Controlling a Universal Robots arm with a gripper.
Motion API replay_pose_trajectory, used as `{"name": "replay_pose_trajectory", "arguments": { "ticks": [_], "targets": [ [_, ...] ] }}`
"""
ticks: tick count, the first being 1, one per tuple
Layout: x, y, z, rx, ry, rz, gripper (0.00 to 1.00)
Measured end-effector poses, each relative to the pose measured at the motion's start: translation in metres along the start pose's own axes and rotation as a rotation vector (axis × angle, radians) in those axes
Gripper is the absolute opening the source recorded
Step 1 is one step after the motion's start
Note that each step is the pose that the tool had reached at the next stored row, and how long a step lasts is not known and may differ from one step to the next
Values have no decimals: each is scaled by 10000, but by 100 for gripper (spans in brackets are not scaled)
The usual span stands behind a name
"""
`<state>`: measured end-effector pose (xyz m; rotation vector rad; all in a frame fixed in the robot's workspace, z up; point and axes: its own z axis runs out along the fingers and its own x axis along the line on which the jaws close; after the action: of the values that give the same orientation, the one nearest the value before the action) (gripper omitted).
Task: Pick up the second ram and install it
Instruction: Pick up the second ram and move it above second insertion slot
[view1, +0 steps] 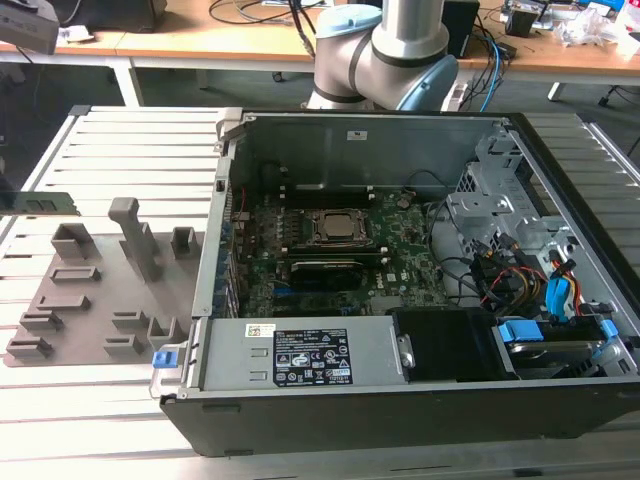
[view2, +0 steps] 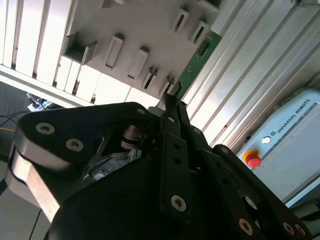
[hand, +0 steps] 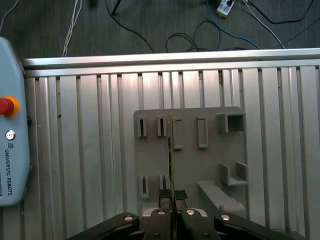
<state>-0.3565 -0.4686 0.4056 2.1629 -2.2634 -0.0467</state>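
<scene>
One ram stick (view2: 197, 57) (green), one holder tray (hand: 187, 170), one computer case (view1: 400, 420).

The arm (view1: 405, 55) over there is a silvery-grey tube with pale blue joint caps. Its gripper (hand: 172, 196) is matt black, all flat linked bars pinned by small silver screws (view2: 178, 202), with one bare metal edge.

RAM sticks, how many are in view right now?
1 is plain: the second ram, held edge-on in the gripper over the grey holder tray. Another may sit on the motherboard in the case; I cannot tell.
</scene>
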Motion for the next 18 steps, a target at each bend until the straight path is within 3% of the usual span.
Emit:
{"name": "replay_pose_trajectory", "arguments": {
  "ticks": [2, 9, 11, 18],
  "targets": [
    [-4, -79, -2, 0, 0, 0, 14],
    [-23, -480, -14, -1, 1, 1, 14],
    [-40, -768, -22, -1, 1, 1, 14],
    [-64, -1093, -31, -3, 8, 0, 14]
  ]
}}
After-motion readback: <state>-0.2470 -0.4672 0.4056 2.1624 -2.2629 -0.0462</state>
